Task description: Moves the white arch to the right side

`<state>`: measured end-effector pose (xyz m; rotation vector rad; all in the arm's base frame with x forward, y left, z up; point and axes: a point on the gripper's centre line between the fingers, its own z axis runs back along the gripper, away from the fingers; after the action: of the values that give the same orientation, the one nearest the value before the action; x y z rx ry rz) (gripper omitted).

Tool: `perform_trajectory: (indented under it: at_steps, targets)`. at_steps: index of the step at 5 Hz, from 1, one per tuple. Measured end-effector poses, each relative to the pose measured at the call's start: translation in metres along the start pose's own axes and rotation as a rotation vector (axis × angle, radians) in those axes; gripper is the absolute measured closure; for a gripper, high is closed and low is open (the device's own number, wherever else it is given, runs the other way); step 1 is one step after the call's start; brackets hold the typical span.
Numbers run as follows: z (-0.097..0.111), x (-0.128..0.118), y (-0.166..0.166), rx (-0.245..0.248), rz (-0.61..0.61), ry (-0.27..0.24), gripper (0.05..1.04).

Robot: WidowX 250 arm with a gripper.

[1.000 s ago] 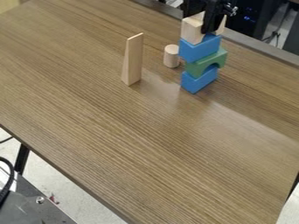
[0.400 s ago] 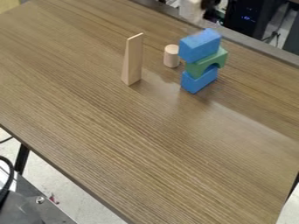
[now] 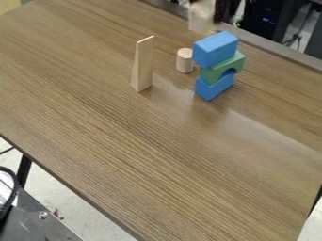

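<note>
1. The gripper (image 3: 217, 14) is at the top edge of the frame, right of centre, blurred. It is closed on the white arch (image 3: 201, 18).
2. The white arch is also blurred, at the top of the frame, on the left side of the gripper's dark part. It hangs up and to the left of the block stack; its exact outline is hard to make out.
3. The stack stands in the upper right of the frame. Its top piece is a blue block (image 3: 215, 50), resting on a green arch (image 3: 220, 68) whose curved opening faces down; a second blue block (image 3: 214, 87) forms the base.
4. Just left of the stack, a short pale cylinder (image 3: 184, 61) stands upright.
5. Further left, in the upper middle of the frame, a tall, thin wooden wedge (image 3: 143, 65) stands on end, narrow at the top.
6. All the standing pieces are on the wood-grain table (image 3: 125, 146), which crosses most of the frame.
7. In the lower left corner, a black cable (image 3: 9, 190) curves by a dark metal surface (image 3: 39, 228).
</note>
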<state>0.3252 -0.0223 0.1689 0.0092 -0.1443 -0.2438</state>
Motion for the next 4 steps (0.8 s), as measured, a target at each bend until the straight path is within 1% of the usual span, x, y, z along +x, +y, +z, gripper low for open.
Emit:
perform_trajectory:
  at_steps: [1, 2, 3, 4]
  targets:
    - [-0.017, -0.008, -0.020, -0.010, -0.037, 0.034, 0.519]
    - [-0.028, -0.013, -0.038, 0.006, -0.048, 0.051, 0.519]
    - [-0.042, -0.015, -0.047, 0.027, -0.036, 0.065, 0.519]
    - [-0.067, -0.016, -0.051, 0.048, 0.008, 0.139, 0.519]
